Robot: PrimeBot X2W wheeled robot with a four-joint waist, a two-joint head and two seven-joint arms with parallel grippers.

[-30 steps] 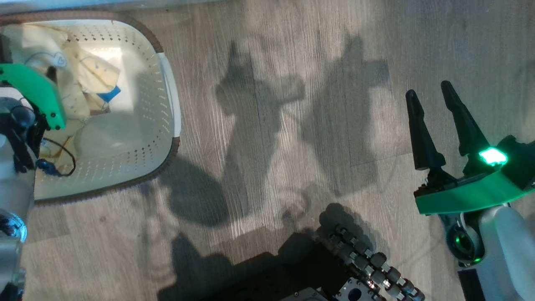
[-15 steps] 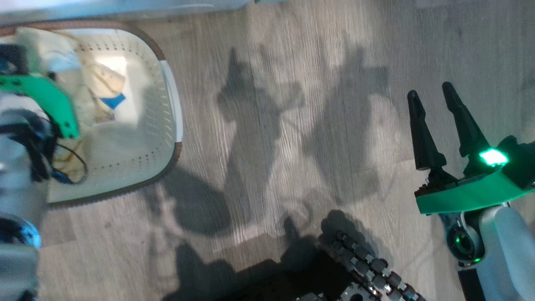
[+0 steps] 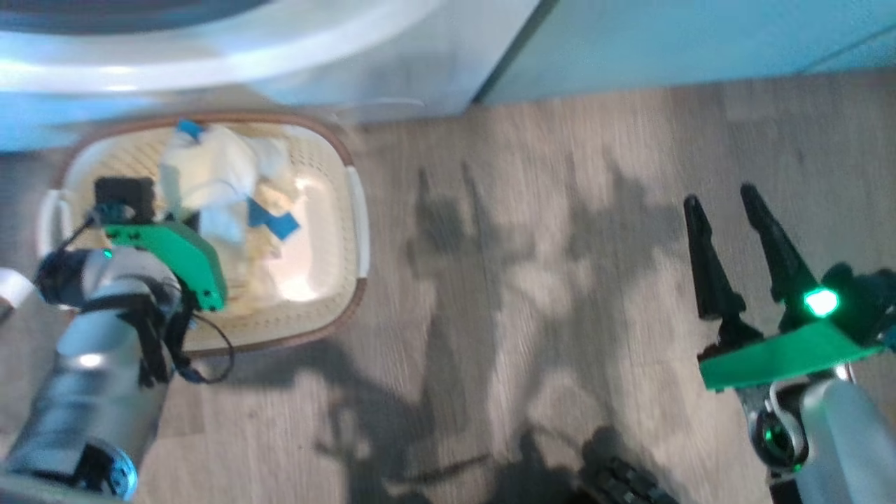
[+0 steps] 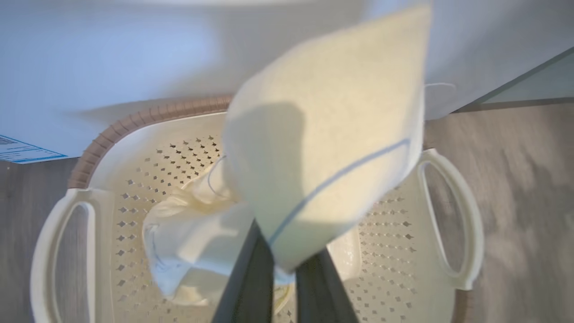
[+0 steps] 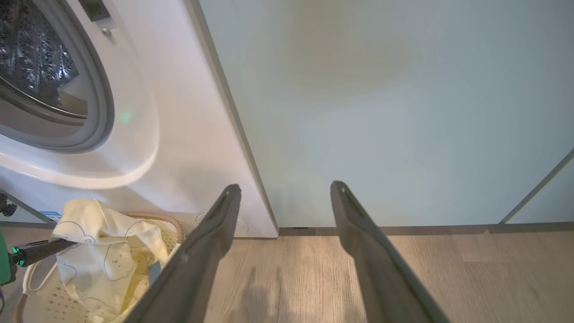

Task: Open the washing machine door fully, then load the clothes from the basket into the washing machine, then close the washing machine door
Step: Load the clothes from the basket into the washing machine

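Left gripper (image 4: 285,265): at the far left of the head view, above the basket. Its fingers (image 4: 251,287) are clenched on a pale yellow garment (image 4: 332,134), pinched by one edge.
Garment: held up over the basket in the left wrist view, with a thin blue line running across it. In the right wrist view it hangs from a dark finger with bear outlines showing, and its lower folds reach down inside the basket.
Basket (image 3: 355,210): cream and perforated, with a brown rim and a white handle at either end. It stands on the floor just in front of the washing machine.
Clothes (image 3: 217,168): more pale yellow cloth lies crumpled inside the basket, with a small bright blue piece (image 3: 276,220) beside it.
Washing machine (image 5: 179,112): its white front stands directly behind the basket. The round mouth is uncovered, and a grey gasket (image 5: 96,89) rings the perforated steel drum (image 5: 31,49). A small blue sticker (image 4: 22,150) sits low on the front panel.
Floor (image 3: 525,245): grey wood-look boards crossed by the arms' shadows.
Cabinet (image 5: 381,112): a flat pale-green front set against the washing machine's right side.
Right gripper (image 3: 721,199): at the far right, over bare floor and well apart from the basket. Its fingers are spread wide, released, and grasp nothing.
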